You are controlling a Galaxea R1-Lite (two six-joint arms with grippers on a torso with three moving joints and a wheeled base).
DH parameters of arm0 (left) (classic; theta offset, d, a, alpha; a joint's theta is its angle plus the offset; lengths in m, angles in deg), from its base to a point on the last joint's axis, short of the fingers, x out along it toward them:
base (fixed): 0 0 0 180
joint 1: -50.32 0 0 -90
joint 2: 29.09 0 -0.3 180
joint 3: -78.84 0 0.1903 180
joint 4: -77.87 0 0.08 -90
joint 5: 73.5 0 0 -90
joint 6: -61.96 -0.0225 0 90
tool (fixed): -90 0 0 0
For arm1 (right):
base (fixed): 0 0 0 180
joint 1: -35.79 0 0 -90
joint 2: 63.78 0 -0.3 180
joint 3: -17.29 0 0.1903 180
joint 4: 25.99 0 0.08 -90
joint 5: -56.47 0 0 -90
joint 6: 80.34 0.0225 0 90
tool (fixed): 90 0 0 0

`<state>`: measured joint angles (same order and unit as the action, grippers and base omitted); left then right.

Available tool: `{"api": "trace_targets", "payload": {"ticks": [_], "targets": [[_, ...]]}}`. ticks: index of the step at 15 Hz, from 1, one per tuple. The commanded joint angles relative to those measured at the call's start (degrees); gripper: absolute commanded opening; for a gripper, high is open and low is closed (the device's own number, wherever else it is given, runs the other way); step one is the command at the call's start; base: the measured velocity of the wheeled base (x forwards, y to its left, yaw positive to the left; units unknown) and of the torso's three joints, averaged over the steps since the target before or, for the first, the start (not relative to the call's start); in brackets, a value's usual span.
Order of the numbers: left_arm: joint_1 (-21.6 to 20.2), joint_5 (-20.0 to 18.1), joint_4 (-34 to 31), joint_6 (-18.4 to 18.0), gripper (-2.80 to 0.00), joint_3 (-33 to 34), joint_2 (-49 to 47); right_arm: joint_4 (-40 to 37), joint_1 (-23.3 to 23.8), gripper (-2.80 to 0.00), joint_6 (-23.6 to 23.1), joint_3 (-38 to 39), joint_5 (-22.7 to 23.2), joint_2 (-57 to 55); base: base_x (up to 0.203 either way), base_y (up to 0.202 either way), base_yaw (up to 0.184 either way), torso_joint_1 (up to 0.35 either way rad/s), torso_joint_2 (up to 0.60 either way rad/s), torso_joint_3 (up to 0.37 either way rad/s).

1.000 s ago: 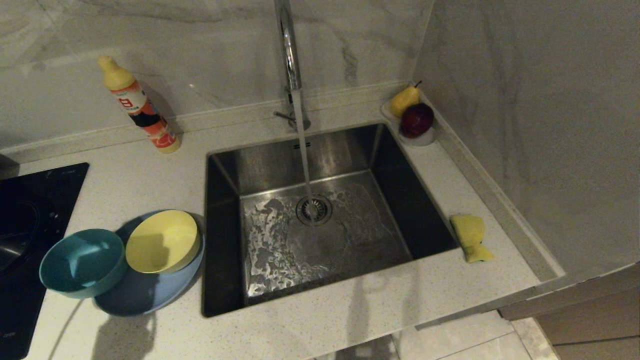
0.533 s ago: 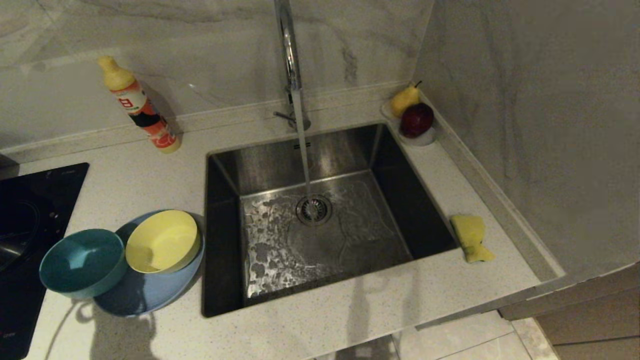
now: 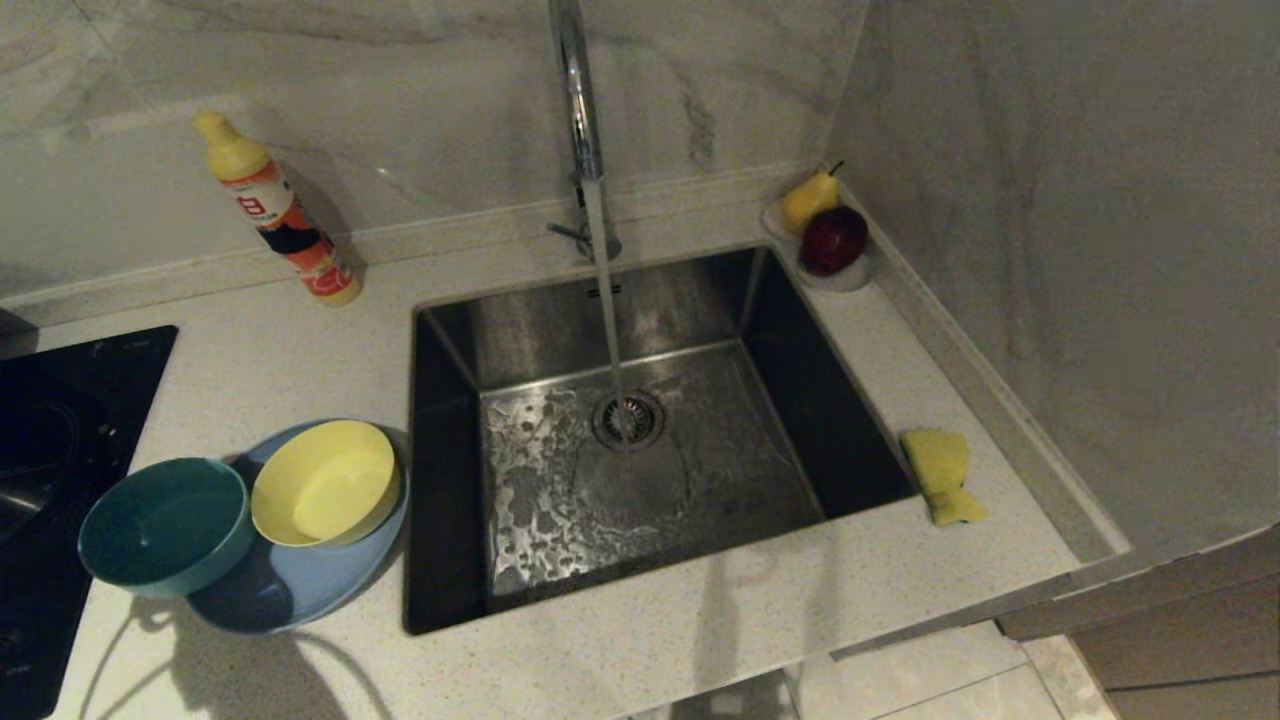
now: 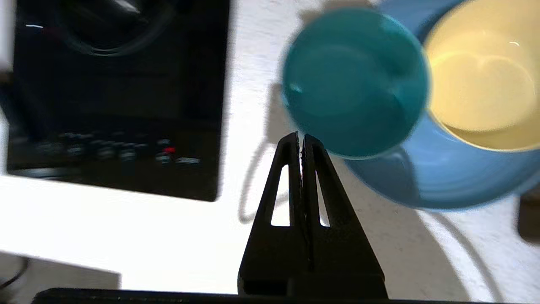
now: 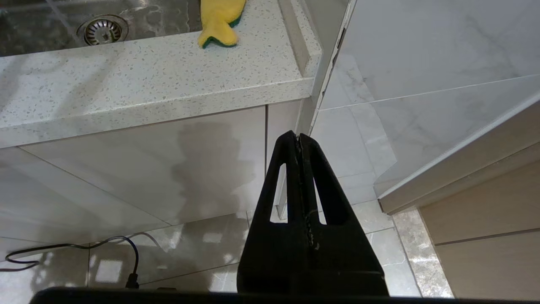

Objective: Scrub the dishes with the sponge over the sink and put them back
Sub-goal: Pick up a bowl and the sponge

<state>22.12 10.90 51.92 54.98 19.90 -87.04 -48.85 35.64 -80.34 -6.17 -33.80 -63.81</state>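
Observation:
Left of the sink sit the dishes: a teal bowl and a yellow bowl rest on a blue plate. The yellow sponge with a green underside lies on the counter right of the sink. My left gripper hovers shut and empty above the counter, its tips by the teal bowl's near rim. My right gripper hangs shut and empty below the counter edge, over the floor. Neither gripper shows in the head view.
Water runs from the chrome faucet onto the drain strainer. A black cooktop lies at the far left beside the teal bowl. A detergent bottle stands at the back, and a small dish with a pear and an apple sits in the corner.
The arm's shadow on the counter in front of the plate has grown and shifted, and the shade has lifted off the bowls. The dishes, sponge and water stream stay as they were.

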Motion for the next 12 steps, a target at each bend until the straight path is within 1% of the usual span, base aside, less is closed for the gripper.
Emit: {"api": "trace_targets", "payload": {"ticks": [1,4,5,6,7,8,10,12], "targets": [[0.0,-2.0,-0.3,0.5,-2.8,-1.6,-4.0,0.0,0.0,-2.8,0.0,0.0,0.0,0.0,0.0,0.0,0.0,0.0,0.0,0.0],[0.0,-2.2,-3.4,1.3,-2.8,-6.0,-7.1,0.0,0.0,-2.8,0.0,0.0,0.0,0.1,0.0,0.0,0.0,0.0,0.0,0.0],[0.0,-2.1,-4.0,2.4,-2.8,-7.8,-7.8,0.0,0.0,-2.8,0.0,0.0,0.0,0.0,0.0,0.0,0.0,0.0,0.0,0.0],[0.0,-2.0,-4.2,4.4,-2.8,-9.5,-8.5,0.0,0.0,-2.8,0.0,0.0,0.0,0.1,0.0,0.0,0.0,0.0,0.0,0.0],[0.0,-1.9,-4.4,5.1,-2.8,-10.1,-9.3,0.0,0.0,-2.8,0.0,0.0,0.0,0.0,0.0,0.0,0.0,0.0,0.0,0.0],[0.0,-1.8,-4.5,5.0,0.0,-10.3,-9.9,0.0,0.0,-2.8,0.0,0.0,0.0,0.1,0.0,0.0,0.0,0.0,0.0,0.0],[0.2,-1.7,-6.4,5.2,0.0,-12.0,-11.9,0.0,0.0,-2.8,0.0,0.0,0.0,0.1,0.0,0.0,0.0,0.0,0.0,0.0],[0.3,-2.0,-11.9,5.7,0.0,-17.1,-14.5,0.0,0.0,-2.8,0.0,0.0,0.0,0.0,0.0,0.0,0.0,0.0,0.0,0.0]]}}
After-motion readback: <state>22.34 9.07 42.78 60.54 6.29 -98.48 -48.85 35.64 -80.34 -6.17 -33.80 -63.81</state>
